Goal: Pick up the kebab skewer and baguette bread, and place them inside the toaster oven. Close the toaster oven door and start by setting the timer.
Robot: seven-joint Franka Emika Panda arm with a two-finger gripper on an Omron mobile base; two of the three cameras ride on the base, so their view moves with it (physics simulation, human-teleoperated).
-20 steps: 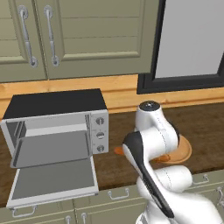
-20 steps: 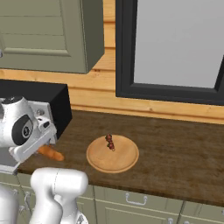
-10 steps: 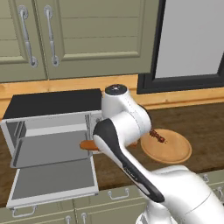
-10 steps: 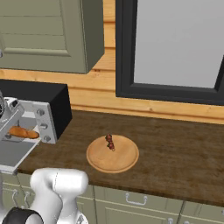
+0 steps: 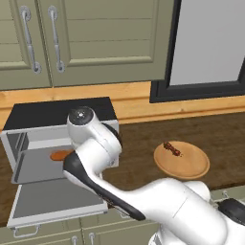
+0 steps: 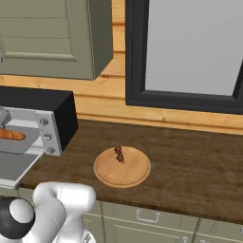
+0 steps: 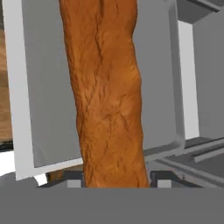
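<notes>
2 dark finger tips [image 7: 74, 180] clamp the near end of the baguette bread [image 7: 107, 87], which the gripper [image 7: 116, 181] holds over the grey inner tray [image 5: 36, 167] of the toaster oven [image 5: 57, 112], whose door [image 5: 52, 201] lies dropped flat in front. From behind, the arm's white elbow [image 5: 93, 143] blocks the oven's right side, leaving just an orange end of the loaf showing. Off to the right on the dark counter [image 6: 190, 161] sits a round wooden plate [image 6: 122, 167] with the kebab skewer [image 6: 118, 154] lying on it, well apart from the oven, below the green cabinets [image 5: 86, 38] and a dark-framed window [image 6: 190, 52].
</notes>
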